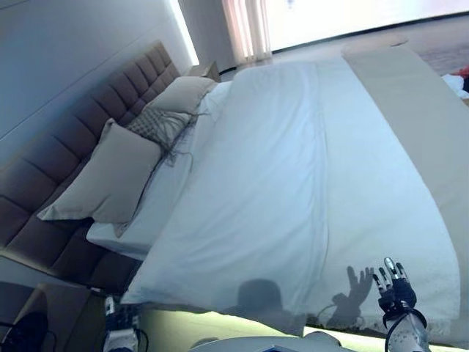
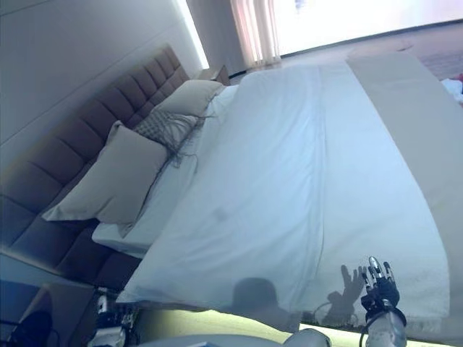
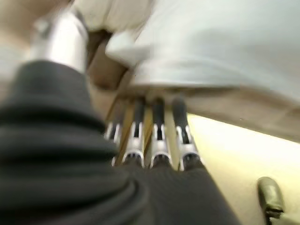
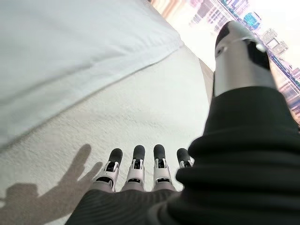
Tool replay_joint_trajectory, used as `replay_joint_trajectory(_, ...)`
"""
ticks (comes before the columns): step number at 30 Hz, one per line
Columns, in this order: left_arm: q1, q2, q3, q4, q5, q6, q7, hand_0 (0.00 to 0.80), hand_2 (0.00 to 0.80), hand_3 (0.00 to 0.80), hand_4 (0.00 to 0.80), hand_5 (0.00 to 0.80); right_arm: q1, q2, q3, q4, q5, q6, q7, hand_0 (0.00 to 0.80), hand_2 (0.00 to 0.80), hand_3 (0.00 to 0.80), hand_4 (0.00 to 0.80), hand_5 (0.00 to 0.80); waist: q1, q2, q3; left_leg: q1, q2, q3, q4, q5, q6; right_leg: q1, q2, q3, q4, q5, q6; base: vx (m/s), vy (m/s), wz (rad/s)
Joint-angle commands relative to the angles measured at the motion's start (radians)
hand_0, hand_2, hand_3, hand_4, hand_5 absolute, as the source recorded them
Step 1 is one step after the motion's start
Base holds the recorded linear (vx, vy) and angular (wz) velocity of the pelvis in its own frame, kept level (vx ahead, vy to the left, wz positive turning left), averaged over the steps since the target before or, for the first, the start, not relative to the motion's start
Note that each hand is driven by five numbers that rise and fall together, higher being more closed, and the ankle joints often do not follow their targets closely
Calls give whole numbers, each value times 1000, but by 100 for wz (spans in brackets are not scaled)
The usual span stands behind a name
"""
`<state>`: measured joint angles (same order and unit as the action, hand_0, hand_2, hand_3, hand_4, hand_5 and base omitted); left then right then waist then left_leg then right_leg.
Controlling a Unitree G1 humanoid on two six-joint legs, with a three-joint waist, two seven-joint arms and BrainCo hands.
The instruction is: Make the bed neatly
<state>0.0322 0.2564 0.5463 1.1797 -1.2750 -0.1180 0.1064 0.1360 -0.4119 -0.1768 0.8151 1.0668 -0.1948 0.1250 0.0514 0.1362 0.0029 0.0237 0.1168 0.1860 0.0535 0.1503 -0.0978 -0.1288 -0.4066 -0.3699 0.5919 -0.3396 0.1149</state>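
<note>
Lay spread over the head-side part of the bed: white duvet (image 1: 278, 183), long axis running from the near side to the far side, ending well short of the beige runner (image 1: 418, 117) at the foot on the right. Hung over the near side of the bed, right in front of the robot. Ended toward the foot in one long edge running from near side to far side, on a textured cover, and looked slack and rumpled toward the pillows (image 1: 110, 176). Stopped short of the patterned cushion (image 1: 157, 123) lying between them.

Hovered at the bed's near edge, toward the foot end: right hand (image 1: 394, 290), fingers (image 4: 136, 168) straight and slightly spread, holding nothing, pointed across the bed over the textured cover. Stood just beside the duvet's foot-side edge, which lay a little to its left, so judged the nearer hand for smoothing it.

Hung low by the head-end corner, below the overhanging edge: left hand (image 1: 117, 319), fingers (image 3: 159, 136) straight and side by side, empty, aimed at the bed's side under the cover. Judged better placed for the slack near the pillows. Contact with the duvet by either hand: none.
</note>
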Motion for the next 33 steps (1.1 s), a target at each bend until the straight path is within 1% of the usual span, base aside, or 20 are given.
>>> replay_joint_trajectory(1,18,165,96,-1,-53,-49,-28,0,0,0,0,0,-83,79,-82,27,-16,-2,35,0,0,0,0,0,56,-95,79,-15,-29,-38,116,-213,1,154,-60,46,-459,396,134,24,-47,45)
replay_joint_trajectory(5,16,133,88,16,-44,-28,-47,0,0,0,0,0,-77,96,-86,40,-12,-1,42,0,0,0,0,0,62,-107,81,-13,-23,-43,119,-213,-1,160,-60,40,-460,400,138,18,-33,49)
replay_joint_trajectory(8,14,110,77,21,-32,-17,-74,0,0,0,0,0,-77,104,-85,38,-10,2,45,0,0,0,0,0,64,-115,83,-11,-20,-44,119,-212,-1,163,-59,40,-463,404,140,-1,-23,22)
replay_joint_trajectory(12,7,93,46,-8,25,-30,-161,0,0,0,0,0,-74,122,-76,27,-3,-4,47,0,0,0,0,0,63,-126,86,-12,-14,-46,118,-213,3,160,-50,50,-469,409,139,-34,-77,1)
replay_joint_trajectory(13,2,92,28,-35,61,-41,-192,0,0,0,0,0,-72,127,-74,22,4,-5,48,0,0,0,0,0,64,-130,88,-14,-12,-49,116,-213,6,158,-44,53,-472,410,139,-62,-132,-2)
replay_joint_trajectory(15,-7,89,-10,-84,86,-70,-211,0,0,0,0,0,-71,137,-67,11,11,-14,48,0,0,0,0,0,66,-133,90,-14,-9,-50,109,-209,10,157,-35,56,-476,413,137,-75,-121,-3)
replay_joint_trajectory(19,-24,83,-84,-218,119,-82,-256,0,0,0,0,0,-70,160,-58,-22,9,-54,55,0,0,0,0,0,75,-139,95,-21,-7,-53,95,-201,19,149,-21,62,-482,423,133,-112,-141,-3)
replay_joint_trajectory(21,-31,82,-115,-278,158,-86,-248,0,0,0,0,0,-71,169,-51,-40,6,-68,49,0,0,0,0,0,79,-142,94,-21,-7,-56,90,-198,23,147,-14,64,-482,425,131,-80,-146,-3)
replay_joint_trajectory(26,-46,76,-200,-378,233,-46,-266,0,0,0,0,0,-85,185,-22,-85,-27,-95,24,0,0,0,0,0,84,-147,84,-13,-12,-54,71,-190,34,154,10,71,-498,431,120,-60,-150,-5)
replay_joint_trajectory(29,-51,59,-253,-442,256,-46,-284,0,0,0,0,0,-90,197,-5,-112,-73,-89,-19,0,0,0,0,0,95,-153,75,-9,-16,-52,48,-180,38,158,24,71,-514,442,114,-67,-165,-4)
replay_joint_trajectory(33,-42,31,-289,-528,341,-46,-335,0,0,0,0,0,-86,218,10,-151,-78,-91,-31,0,0,0,0,0,114,-166,71,-4,-18,-54,25,-169,41,165,42,66,-525,450,106,-66,-175,-6)
